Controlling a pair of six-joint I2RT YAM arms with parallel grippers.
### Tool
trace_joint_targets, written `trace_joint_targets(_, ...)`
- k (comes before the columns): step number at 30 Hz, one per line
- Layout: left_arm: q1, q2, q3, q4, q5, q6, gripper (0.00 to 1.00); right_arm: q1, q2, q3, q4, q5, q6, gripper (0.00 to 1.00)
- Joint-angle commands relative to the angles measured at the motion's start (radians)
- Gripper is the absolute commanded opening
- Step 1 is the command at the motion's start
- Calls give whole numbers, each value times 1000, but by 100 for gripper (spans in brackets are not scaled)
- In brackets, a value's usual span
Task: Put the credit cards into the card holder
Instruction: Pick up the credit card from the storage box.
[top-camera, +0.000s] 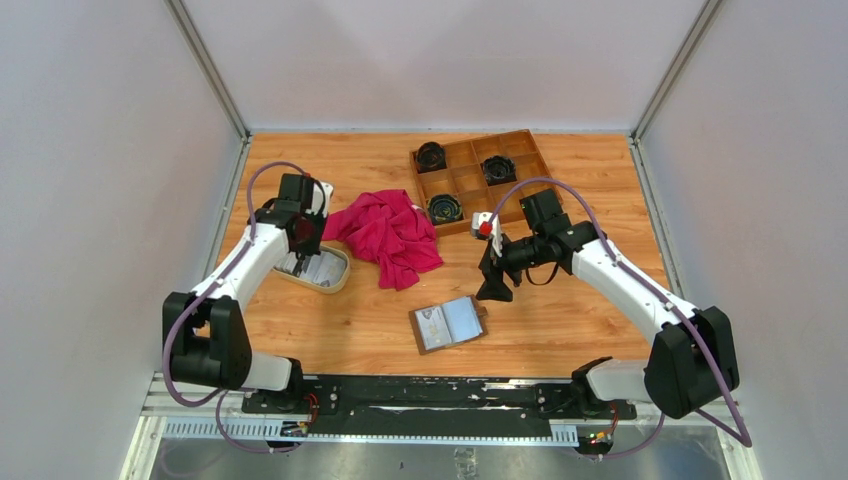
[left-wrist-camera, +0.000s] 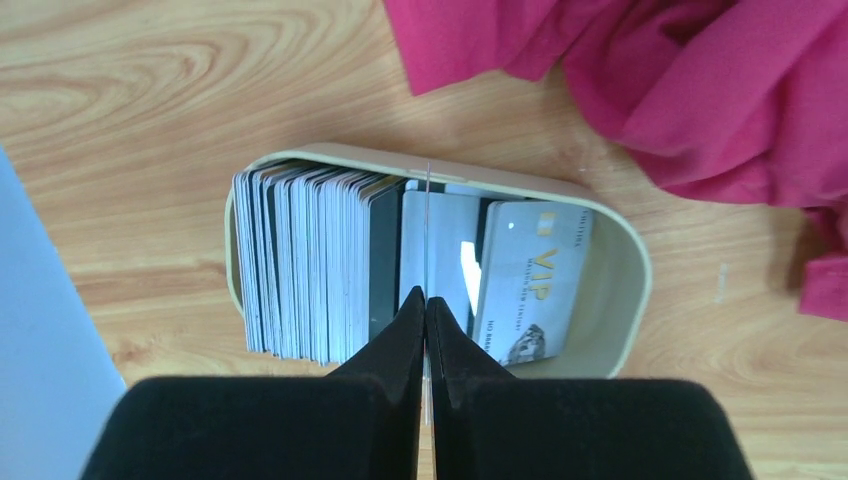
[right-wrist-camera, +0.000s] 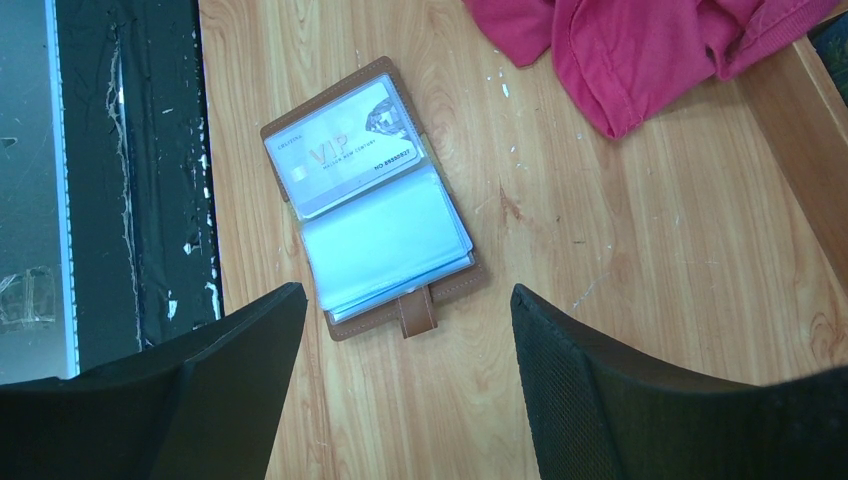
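Observation:
The credit cards (left-wrist-camera: 305, 265) stand on edge as a stack in a cream oval dish (left-wrist-camera: 620, 250); a VIP card (left-wrist-camera: 535, 275) leans at the dish's right end. My left gripper (left-wrist-camera: 427, 300) is shut on a single thin card (left-wrist-camera: 427, 230), seen edge-on, just right of the stack. In the top view this gripper (top-camera: 300, 262) reaches down into the dish (top-camera: 335, 282). The card holder (right-wrist-camera: 370, 220) lies open on the table with one VIP card (right-wrist-camera: 345, 150) in its upper clear pocket. My right gripper (right-wrist-camera: 408, 292) hangs open above the table beside the holder's snap tab, holding nothing.
A crumpled red cloth (top-camera: 390, 235) lies between the dish and a wooden compartment tray (top-camera: 470, 180) holding three dark round objects. The card holder (top-camera: 449, 323) sits near the table's front edge, close to the black base rail (top-camera: 430, 395).

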Motion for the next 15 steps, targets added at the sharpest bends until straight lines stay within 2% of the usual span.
trace_joint_targets(1,-4,-49,53,-51,102,-6,0,14,9,33,-27,8,-16,79)
trace_joint_targets(3,-4,-74,48,-60,108,-27,0,15,7,33,-29,12,-18,79)
trace_joint_targets(6,-4,-116,46,-73,190,-55,0,15,10,32,-29,10,-22,79)
trace_joint_targets(12,-7,-232,40,-69,463,-185,0,13,5,36,-47,6,-47,79)
trace_joint_targets(15,-22,-289,-5,-18,596,-258,0,12,2,36,-56,3,-62,79)
